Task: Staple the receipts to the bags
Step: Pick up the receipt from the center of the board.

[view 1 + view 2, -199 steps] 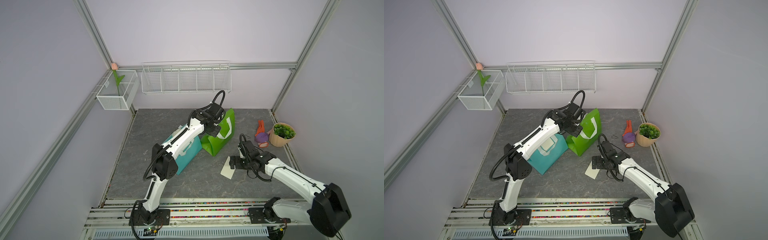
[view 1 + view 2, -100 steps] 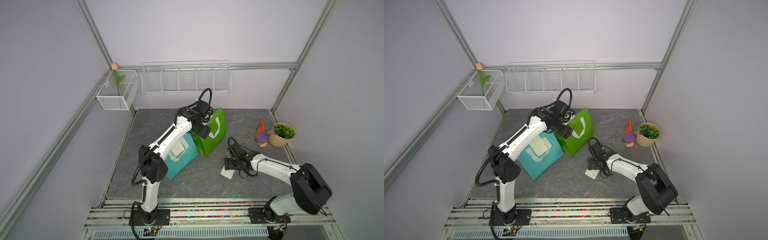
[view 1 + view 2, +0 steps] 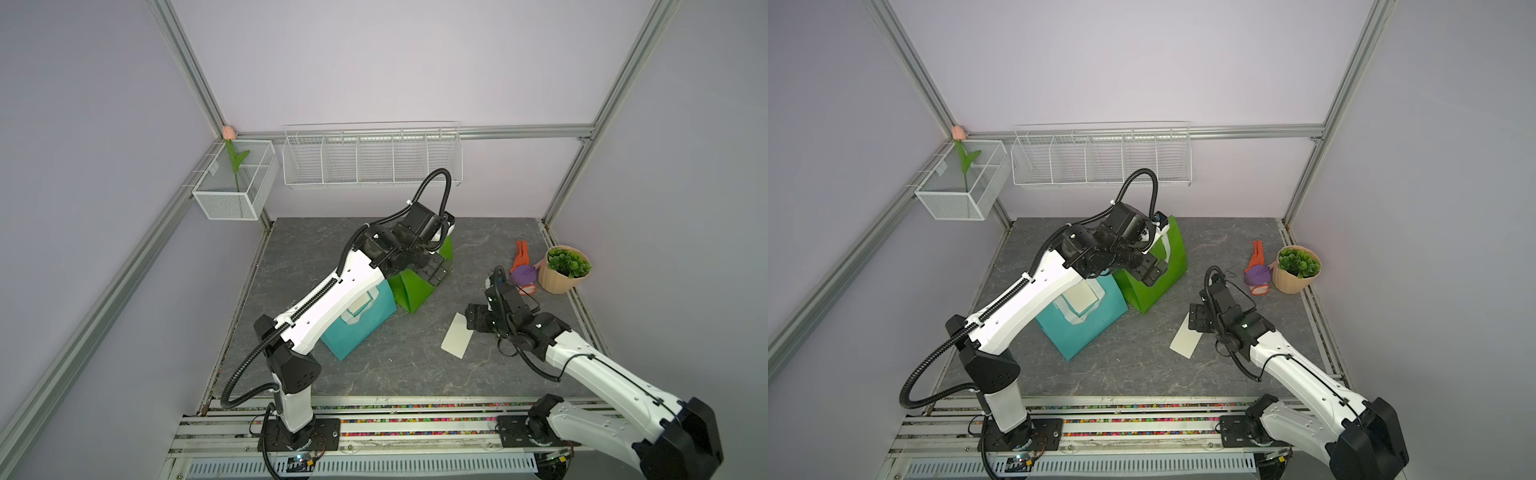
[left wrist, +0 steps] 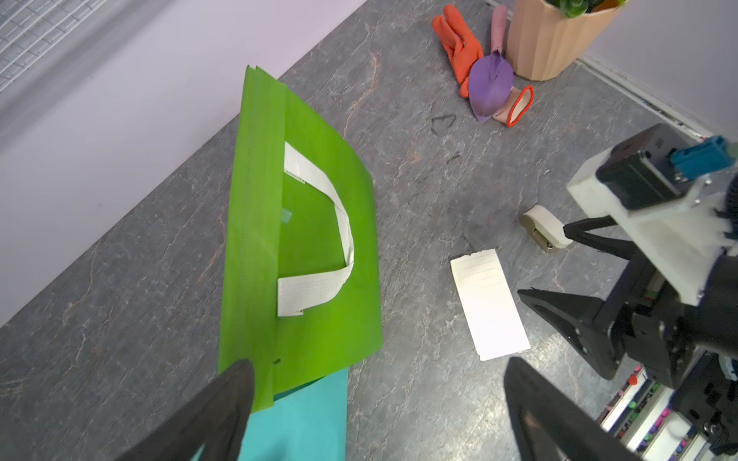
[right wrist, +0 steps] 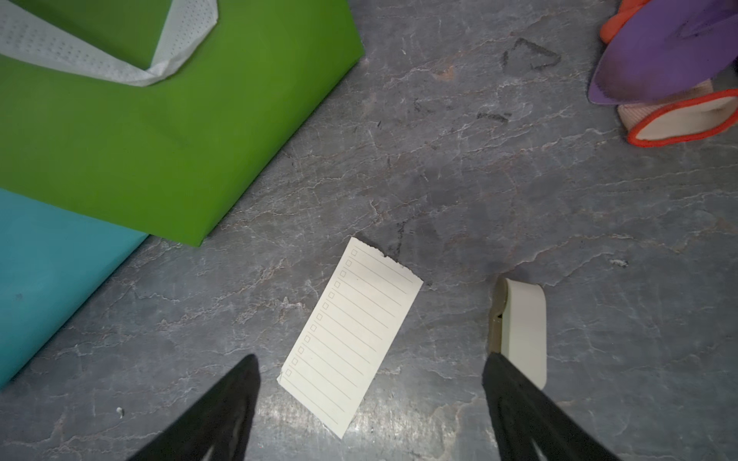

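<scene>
The bright green bag [image 3: 412,289] [image 3: 1169,266] [image 4: 319,247] [image 5: 159,139] lies against the teal bag [image 3: 357,332] [image 3: 1084,332] [image 5: 48,259]. One receipt [image 3: 1080,298] rests on the teal bag's face. The other receipt [image 3: 456,335] [image 3: 1185,341] [image 4: 489,303] [image 5: 351,335] lies loose on the table. My left gripper [image 3: 436,270] [image 3: 1152,270] [image 4: 379,361] hangs open over the green bag's edge, holding nothing. My right gripper [image 3: 473,322] [image 3: 1196,322] [image 5: 370,356] is open above the loose receipt. The white stapler [image 4: 545,227] [image 5: 523,327] lies beside one right finger.
A beige plant pot [image 3: 559,278] [image 3: 1293,276] stands at the right edge, with an orange glove [image 4: 459,48] and a purple trowel [image 4: 491,86] [image 5: 659,60] next to it. A wire rack [image 3: 370,158] hangs on the back wall and a mesh box [image 3: 232,187] on the left wall.
My left gripper has opened and let go of the green bag, which has shifted left against the teal bag. My right gripper stays over the loose receipt.
</scene>
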`<state>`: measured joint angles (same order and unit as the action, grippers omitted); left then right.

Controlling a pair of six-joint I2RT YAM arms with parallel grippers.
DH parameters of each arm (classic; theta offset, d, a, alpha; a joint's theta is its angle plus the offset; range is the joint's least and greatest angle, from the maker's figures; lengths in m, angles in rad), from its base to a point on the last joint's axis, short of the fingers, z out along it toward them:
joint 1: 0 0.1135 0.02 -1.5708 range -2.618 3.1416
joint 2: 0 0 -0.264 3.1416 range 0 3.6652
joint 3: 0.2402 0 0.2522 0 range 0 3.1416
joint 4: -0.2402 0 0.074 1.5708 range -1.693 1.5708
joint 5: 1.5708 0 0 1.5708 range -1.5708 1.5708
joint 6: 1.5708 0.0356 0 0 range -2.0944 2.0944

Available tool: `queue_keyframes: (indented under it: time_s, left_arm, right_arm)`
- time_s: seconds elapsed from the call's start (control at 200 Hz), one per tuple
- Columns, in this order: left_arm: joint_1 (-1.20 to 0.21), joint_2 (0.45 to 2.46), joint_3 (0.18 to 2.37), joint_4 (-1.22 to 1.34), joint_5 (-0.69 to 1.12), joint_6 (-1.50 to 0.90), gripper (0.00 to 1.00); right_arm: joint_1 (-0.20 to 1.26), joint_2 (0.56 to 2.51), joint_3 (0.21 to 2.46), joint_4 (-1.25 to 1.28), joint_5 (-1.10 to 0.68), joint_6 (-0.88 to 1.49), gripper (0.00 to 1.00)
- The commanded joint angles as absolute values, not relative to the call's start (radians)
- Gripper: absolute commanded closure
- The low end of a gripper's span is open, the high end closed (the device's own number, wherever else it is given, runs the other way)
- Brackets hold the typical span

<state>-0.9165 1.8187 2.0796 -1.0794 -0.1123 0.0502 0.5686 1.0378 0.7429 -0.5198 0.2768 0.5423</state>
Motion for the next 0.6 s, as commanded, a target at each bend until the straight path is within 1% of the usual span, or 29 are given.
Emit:
queue_keyframes:
  time_s: [0.0,0.115,0.215,0.265,0.37,0.455,0.495,0.595]
  left_arm:
    - [-0.917,1.821,2.015,-1.014,-0.061,-0.021,0.07]
    - [-0.953,1.825,1.878,-0.850,0.080,-0.052,0.12]
    - [-0.955,1.886,1.822,-0.781,0.130,-0.061,0.21]
    - [-0.956,1.932,1.826,-0.775,0.170,-0.046,0.25]
    - [-0.951,2.019,1.869,-0.789,0.196,-0.039,0.30]
    - [-0.936,2.069,1.870,-0.747,0.245,-0.031,0.31]
    - [-0.931,2.098,1.884,-0.750,0.259,-0.024,0.31]
    - [-0.918,2.158,1.901,-0.735,0.254,-0.014,0.30]
  right_arm:
    - [0.535,0.980,0.698,-0.571,0.253,0.563,0.11]
    - [0.504,0.919,0.665,-0.597,0.238,0.572,0.11]
    - [0.470,0.872,0.647,-0.642,0.199,0.583,0.00]
    - [0.466,0.834,0.623,-0.646,0.181,0.590,0.06]
    - [0.462,0.762,0.572,-0.634,0.130,0.603,0.14]
    - [0.462,0.752,0.563,-0.640,0.095,0.639,0.23]
    - [0.462,0.752,0.553,-0.630,0.070,0.652,0.24]
    - [0.460,0.761,0.518,-0.586,0.041,0.670,0.24]
